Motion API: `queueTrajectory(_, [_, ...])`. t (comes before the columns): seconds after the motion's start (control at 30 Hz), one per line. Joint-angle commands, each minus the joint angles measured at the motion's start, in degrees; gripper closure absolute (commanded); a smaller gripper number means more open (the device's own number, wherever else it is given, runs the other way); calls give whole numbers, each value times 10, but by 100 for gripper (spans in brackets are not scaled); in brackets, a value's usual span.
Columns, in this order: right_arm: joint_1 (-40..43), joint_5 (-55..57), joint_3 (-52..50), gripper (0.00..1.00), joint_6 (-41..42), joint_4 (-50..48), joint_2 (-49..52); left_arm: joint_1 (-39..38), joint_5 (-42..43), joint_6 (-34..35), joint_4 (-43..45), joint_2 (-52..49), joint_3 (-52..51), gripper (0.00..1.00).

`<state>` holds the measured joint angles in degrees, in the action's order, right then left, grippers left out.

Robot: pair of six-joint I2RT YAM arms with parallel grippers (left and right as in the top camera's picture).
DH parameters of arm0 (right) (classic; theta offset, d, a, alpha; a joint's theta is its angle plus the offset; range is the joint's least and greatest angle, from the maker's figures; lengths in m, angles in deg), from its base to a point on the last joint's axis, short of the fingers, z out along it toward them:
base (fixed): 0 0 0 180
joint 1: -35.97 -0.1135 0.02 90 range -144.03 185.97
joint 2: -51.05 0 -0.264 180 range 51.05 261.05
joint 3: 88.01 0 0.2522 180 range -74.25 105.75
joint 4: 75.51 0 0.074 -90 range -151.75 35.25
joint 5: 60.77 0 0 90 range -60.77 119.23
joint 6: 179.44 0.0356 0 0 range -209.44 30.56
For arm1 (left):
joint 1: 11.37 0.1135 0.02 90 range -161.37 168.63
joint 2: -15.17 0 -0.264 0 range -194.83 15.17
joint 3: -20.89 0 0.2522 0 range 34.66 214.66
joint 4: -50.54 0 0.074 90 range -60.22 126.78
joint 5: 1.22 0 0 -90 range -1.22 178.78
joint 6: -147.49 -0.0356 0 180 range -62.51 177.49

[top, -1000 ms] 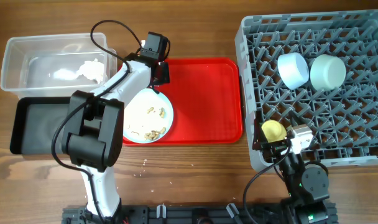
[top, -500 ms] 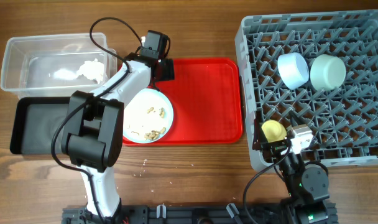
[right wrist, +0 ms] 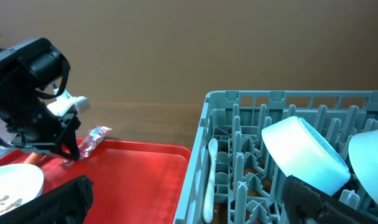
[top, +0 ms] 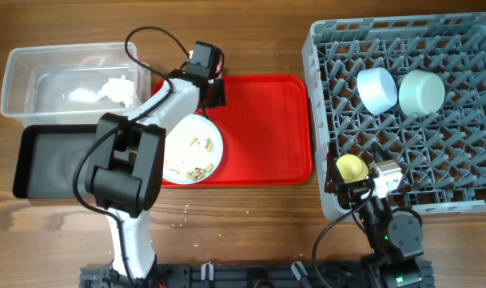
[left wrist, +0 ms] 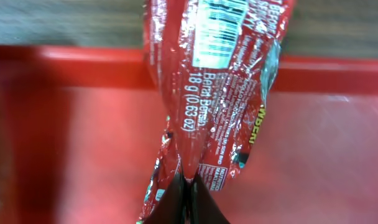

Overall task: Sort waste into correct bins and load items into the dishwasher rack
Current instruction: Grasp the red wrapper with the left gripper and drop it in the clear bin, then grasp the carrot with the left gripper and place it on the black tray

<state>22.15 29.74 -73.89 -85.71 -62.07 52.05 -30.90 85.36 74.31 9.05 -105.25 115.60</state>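
Left tool [left wrist: 188,186] clamping the small red wrapper [left wrist: 214,93] between its tips, holding it above the red tray's [top: 267,120] far edge; right tool [right wrist: 186,200] sitting spread apart by the dishwasher rack [top: 319,48]

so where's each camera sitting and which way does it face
Overhead: above the table, looking straight down; both arms show.
Left wrist: on the left gripper, looking down at the red wrapper it pinches over the red tray.
Right wrist: on the right gripper, low beside the dishwasher rack, facing the far side of the table; open fingers frame the bottom.
Shared: both wrist views show the wrapper.
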Motion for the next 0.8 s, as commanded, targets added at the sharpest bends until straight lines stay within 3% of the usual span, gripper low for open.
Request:
queueTrajectory(0.0, [-2, 8, -1, 0, -6, -2, -3, -19, 19, 13, -29, 16, 2, 96])
queueTrajectory(0.17, [-2, 8, -1, 0, -7, -2, -3, -15, -6, 46, -66, 132, 2, 96])
queueTrajectory(0.3, [-2, 8, -1, 0, -7, -3, -3, 51, -113, 47, -108, 267, 2, 96])
queueTrajectory(0.4, [-2, 8, -1, 0, -7, -2, -3, 144, -136, 64, -126, 268, -2, 96])
queueTrajectory(0.53, [-2, 8, -1, 0, -6, -2, -3, 243, -111, 65, -122, 190, -7, 93])
queueTrajectory(0.57, [-2, 8, -1, 0, -6, -2, -3, 254, -111, 65, -116, 184, -7, 82])
queueTrajectory(0.6, [-2, 7, -1, 0, -6, -2, -3, 261, -101, 60, -106, 184, -7, 39])
queueTrajectory(0.63, [-2, 8, -1, 0, -6, -2, -3, 262, -91, 52, -103, 186, -6, 28])
queueTrajectory(0.67, [-2, 8, -1, 0, -6, -3, -3, 261, -67, 38, -104, 194, 0, 21])
queueTrajectory(0.77, [-2, 8, -1, 0, -6, -2, -3, 233, 19, 28, -112, 224, 5, 16])
